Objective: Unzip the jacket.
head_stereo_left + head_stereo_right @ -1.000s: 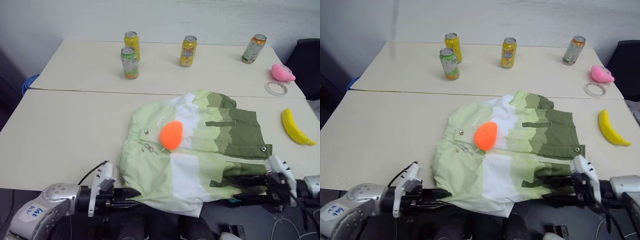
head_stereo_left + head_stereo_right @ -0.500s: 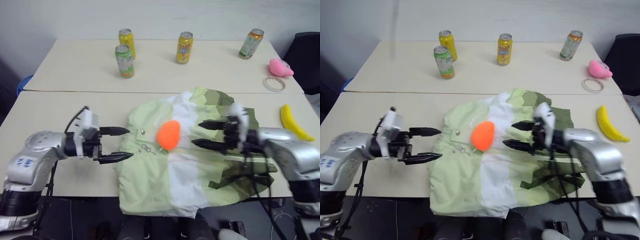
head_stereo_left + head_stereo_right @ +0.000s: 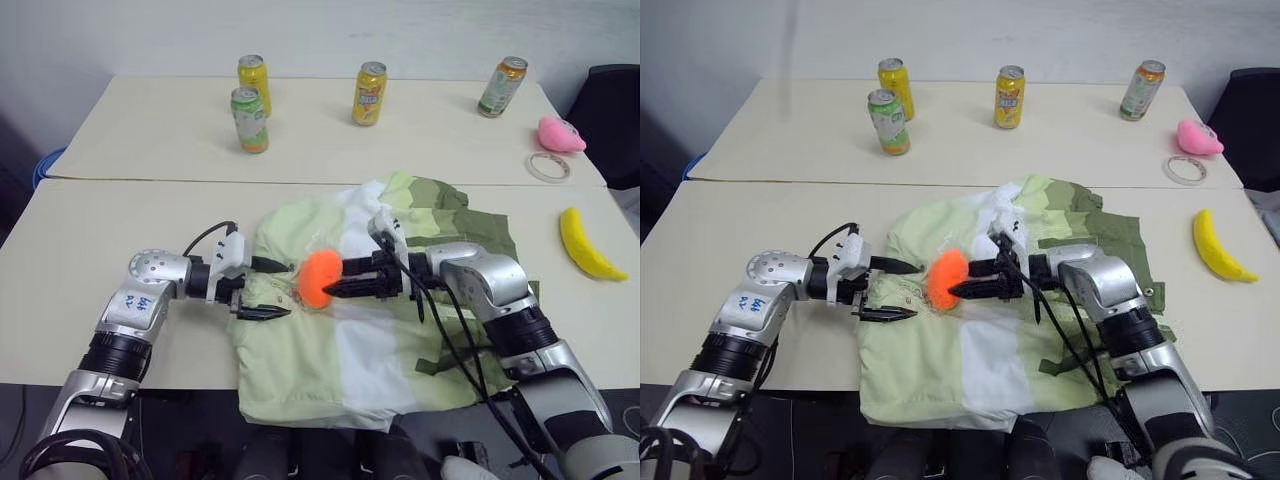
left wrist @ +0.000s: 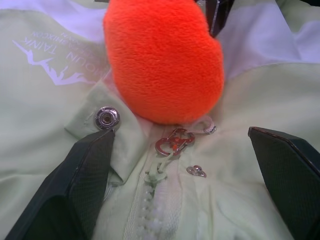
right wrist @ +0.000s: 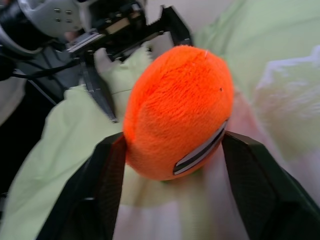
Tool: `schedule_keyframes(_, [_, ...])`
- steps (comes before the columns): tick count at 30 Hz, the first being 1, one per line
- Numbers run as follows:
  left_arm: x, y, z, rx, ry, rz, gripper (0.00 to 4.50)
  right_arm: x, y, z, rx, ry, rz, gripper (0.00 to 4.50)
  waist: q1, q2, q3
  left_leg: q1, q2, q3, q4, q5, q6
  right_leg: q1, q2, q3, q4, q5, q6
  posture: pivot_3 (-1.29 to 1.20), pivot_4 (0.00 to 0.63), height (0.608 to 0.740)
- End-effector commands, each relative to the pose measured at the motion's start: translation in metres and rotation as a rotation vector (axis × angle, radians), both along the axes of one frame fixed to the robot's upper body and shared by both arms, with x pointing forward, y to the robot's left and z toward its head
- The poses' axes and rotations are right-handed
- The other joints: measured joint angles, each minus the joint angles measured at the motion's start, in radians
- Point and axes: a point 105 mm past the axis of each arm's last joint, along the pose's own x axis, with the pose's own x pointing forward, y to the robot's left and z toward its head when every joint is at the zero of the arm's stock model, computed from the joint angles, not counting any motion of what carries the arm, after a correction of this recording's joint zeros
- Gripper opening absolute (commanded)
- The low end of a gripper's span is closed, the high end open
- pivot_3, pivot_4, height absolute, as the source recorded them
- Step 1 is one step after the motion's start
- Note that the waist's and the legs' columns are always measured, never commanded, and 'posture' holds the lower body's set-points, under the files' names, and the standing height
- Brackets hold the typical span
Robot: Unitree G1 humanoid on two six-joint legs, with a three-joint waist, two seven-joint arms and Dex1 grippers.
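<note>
The jacket [image 3: 380,300] lies flat on the near bench [image 3: 90,260], one side hanging over the front edge. The right hand [image 5: 172,150] is clamped on the orange plush zipper pull [image 3: 320,278] at mid-chest. The left hand [image 4: 182,165] is released, fingers [image 4: 85,170] spread wide and straddling the zipper [image 4: 150,200] just below the metal clip [image 4: 174,142].
</note>
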Motion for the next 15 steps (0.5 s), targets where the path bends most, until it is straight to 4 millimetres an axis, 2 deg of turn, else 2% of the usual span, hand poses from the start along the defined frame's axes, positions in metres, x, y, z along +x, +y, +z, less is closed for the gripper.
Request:
schedule_keyframes(1, [0.002,0.006,-0.006,-0.013,-0.003,0.046,4.5,-0.004,0.004,0.014,0.057,-0.043,0.017,1.83,-0.001,0.0,0.0,0.0,0.0,0.0,0.0,0.0,0.0,0.0,0.0,0.0,0.0,0.0,0.0,0.0,0.15,0.74])
schedule_keyframes(4, [0.003,0.007,-0.014,-0.005,0.002,0.071,4.5,-0.001,0.004,0.011,0.056,-0.096,-0.009,0.77,-0.001,0.0,0.0,0.0,0.0,0.0,0.0,0.0,0.0,0.0,0.0,0.0,0.001,0.0,0.0,0.0,0.15,0.74])
schedule_keyframes(6, [0.004,0.007,-0.02,0.0,0.001,0.093,4.5,0.0,-0.002,0.017,0.09,-0.153,-0.029,0.13,0.0,0.0,0.0,0.0,0.0,0.0,0.0,0.0,0.0,0.0,0.0,0.0,0.001,0.0,0.0,0.0,0.15,0.74])
schedule_keyframes(9, [0.004,0.006,-0.028,0.011,0.016,0.112,4.5,-0.001,-0.019,0.028,0.144,-0.184,-0.069,0.06,0.004,0.0,0.0,0.0,-0.001,0.0,0.0,0.0,0.0,0.0,-0.001,0.0,0.001,0.0,0.0,0.0,0.15,0.74])
schedule_keyframes(12, [0.002,0.009,-0.041,0.034,0.045,0.136,4.5,-0.004,-0.052,0.038,0.173,-0.171,-0.154,0.06,0.006,0.0,0.0,0.0,-0.001,-0.001,0.0,0.0,0.0,0.001,-0.001,0.0,0.001,0.0,0.0,0.0,0.15,0.74])
schedule_keyframes(13, [0.001,0.01,-0.045,0.042,0.053,0.141,4.5,-0.005,-0.068,0.04,0.165,-0.175,-0.198,0.06,0.005,0.0,0.0,0.0,-0.001,-0.001,0.0,0.0,0.0,0.001,-0.001,-0.001,0.0,0.0,0.0,0.0,0.15,0.74])
schedule_keyframes(15, [0.001,0.014,-0.053,0.065,0.047,0.175,4.5,-0.003,-0.118,0.039,0.121,-0.188,-0.374,0.06,0.006,0.0,0.0,0.001,-0.001,-0.001,0.0,0.0,0.0,0.002,-0.001,-0.001,0.0,0.0,0.0,0.0,0.15,0.74])
